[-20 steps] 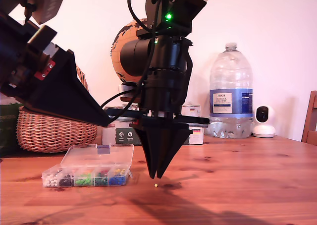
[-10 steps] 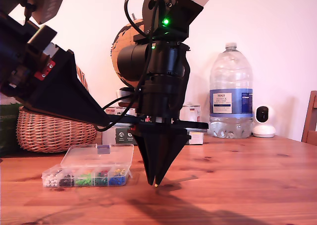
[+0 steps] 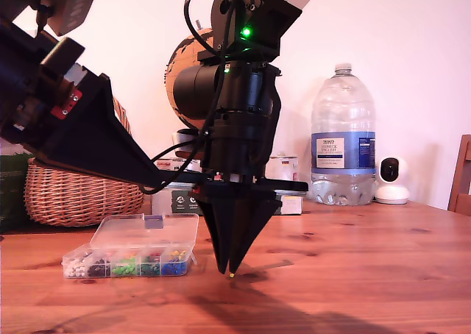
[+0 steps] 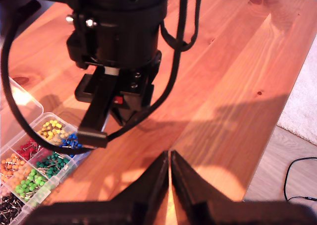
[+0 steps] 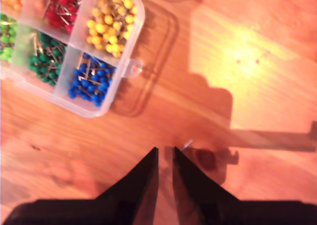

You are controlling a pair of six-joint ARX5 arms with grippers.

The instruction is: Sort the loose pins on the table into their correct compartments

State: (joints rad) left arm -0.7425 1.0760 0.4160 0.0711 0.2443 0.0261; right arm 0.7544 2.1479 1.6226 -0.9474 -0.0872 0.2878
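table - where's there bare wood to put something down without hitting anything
The widest bare stretch of the table runs from my second gripper toward the exterior view's right, in front of the water bottle and white camera. It is crowded on that view's left: organizer box, wicker basket, and my first gripper overhead.

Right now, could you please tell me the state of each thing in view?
Organizer box: lid open.
My second gripper: narrowly open, tips down.
Loose pin: on the table, by my second gripper.
My first gripper: shut, empty.
Water bottle: upright, capped.
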